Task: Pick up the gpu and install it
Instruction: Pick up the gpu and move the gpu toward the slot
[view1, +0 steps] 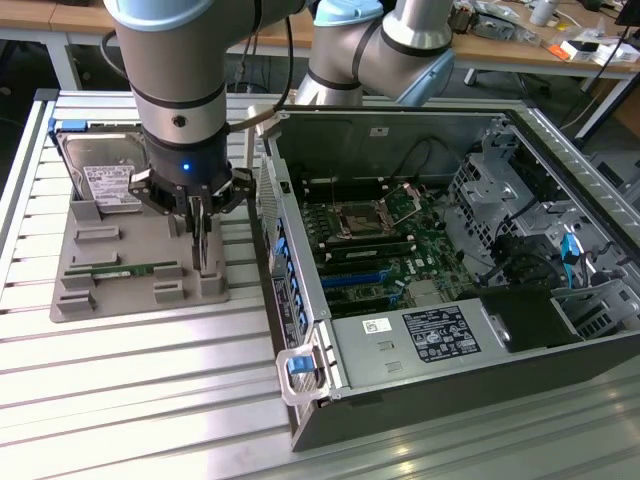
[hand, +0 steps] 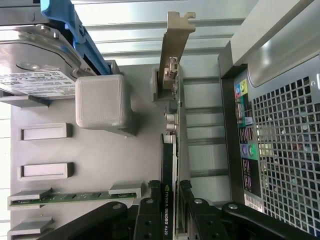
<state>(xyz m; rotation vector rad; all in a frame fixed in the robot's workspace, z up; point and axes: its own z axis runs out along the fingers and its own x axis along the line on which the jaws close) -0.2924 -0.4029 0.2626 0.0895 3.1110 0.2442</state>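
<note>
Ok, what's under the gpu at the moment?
The grey holder tray: the gpu stands on edge on it. How its bottom edge seats there is covered by the card itself.

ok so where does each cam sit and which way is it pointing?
Exterior: off the arm, raised, looking down on tray and open case; arm and tool show, tool low over the tray.
Wrist: on the wrist, looking along the tool at the gpu standing on edge; tool shows.
Shared: tool, tray, drive, memory stick, case.
</note>
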